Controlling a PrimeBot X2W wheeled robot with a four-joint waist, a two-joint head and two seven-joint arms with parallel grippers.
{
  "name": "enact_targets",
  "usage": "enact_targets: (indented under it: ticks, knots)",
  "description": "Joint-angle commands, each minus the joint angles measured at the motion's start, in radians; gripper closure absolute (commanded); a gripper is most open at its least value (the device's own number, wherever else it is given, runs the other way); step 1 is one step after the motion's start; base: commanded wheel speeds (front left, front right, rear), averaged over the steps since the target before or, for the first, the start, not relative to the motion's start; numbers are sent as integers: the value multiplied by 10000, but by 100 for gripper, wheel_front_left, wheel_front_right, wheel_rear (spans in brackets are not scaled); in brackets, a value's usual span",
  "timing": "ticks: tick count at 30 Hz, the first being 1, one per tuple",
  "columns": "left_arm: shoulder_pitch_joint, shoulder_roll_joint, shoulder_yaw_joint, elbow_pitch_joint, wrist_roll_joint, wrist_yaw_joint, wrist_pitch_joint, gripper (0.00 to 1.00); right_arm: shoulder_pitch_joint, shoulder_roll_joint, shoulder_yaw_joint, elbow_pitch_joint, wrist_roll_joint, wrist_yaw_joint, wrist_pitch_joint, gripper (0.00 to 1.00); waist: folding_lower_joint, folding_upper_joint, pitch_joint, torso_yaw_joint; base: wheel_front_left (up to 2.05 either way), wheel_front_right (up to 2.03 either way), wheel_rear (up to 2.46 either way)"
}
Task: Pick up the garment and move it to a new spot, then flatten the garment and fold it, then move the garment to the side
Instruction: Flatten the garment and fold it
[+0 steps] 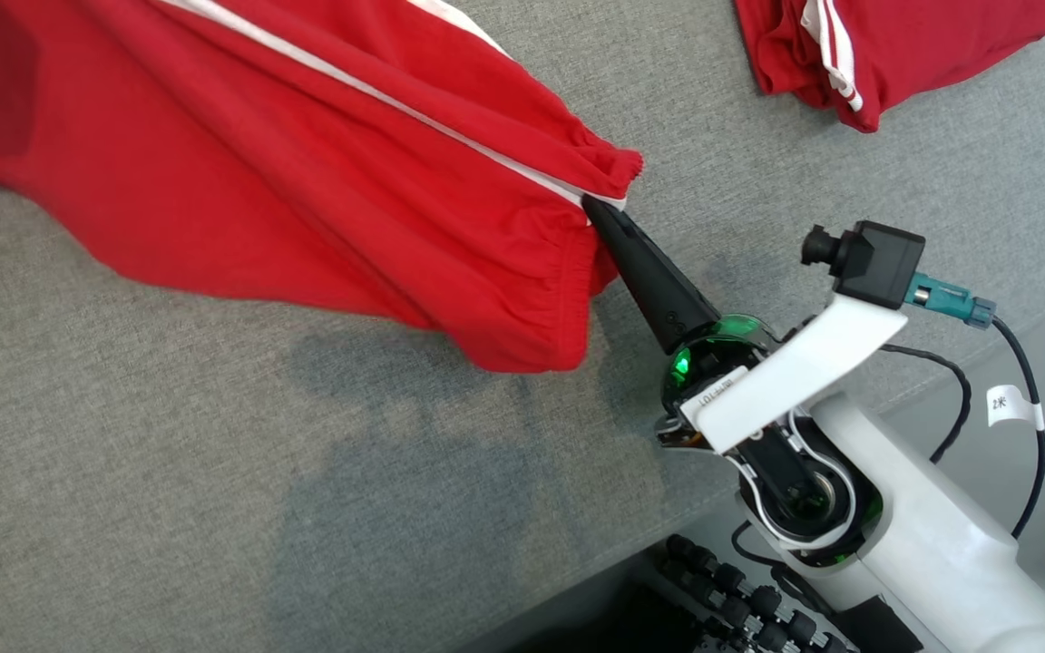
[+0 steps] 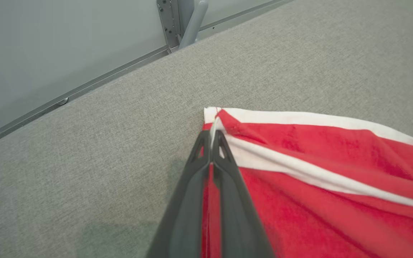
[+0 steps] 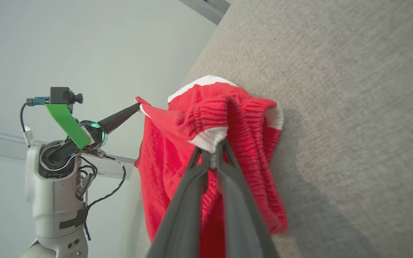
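The garment (image 1: 332, 172) is red with white stripes and an elastic waistband. It hangs stretched above the grey surface and casts a shadow below. My right gripper (image 1: 597, 207) is shut on the waistband's edge at a white stripe, and its own view shows its fingertips (image 3: 213, 148) pinching bunched red and white cloth (image 3: 228, 118). My left gripper (image 2: 212, 135) is shut on a white-striped corner of the garment (image 2: 321, 172). From the right wrist, that left gripper (image 3: 137, 106) holds the far end of the cloth up in the air.
A second red, white-striped garment (image 1: 885, 45) lies folded at the far right of the grey fabric table (image 1: 214, 508). The table's edge runs along the lower right, with my base (image 1: 758, 608) below it. A metal post (image 2: 188, 21) and a pale wall stand beyond the far edge.
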Motion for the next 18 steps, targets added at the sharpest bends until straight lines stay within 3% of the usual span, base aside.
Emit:
enact_targets:
  ticks: [1,8,16,17,18]
  knots:
    - [-170,-5,-9,71,168,-46,15,100,-108,-26,35,29,19,1,-67,100,0,0,1,-11,0,0,0]
    - [-604,-373,-327,1255,353,-402,-213,100,-591,-141,704,-86,-153,1,-568,100,0,0,34,-34,0,0,0]
    - [-637,-536,-438,1772,378,-504,-431,100,-643,-377,943,-54,-128,1,-993,100,0,0,1,-13,0,0,0]
    - [-616,-517,-456,1818,424,-474,-449,100,-597,-409,921,-57,-147,1,-1032,56,0,0,-15,-16,0,0,0]
    - [-602,-504,-449,1856,480,-395,-506,100,-539,-432,890,-57,-183,1,-1060,0,0,0,-27,-22,0,0,0]
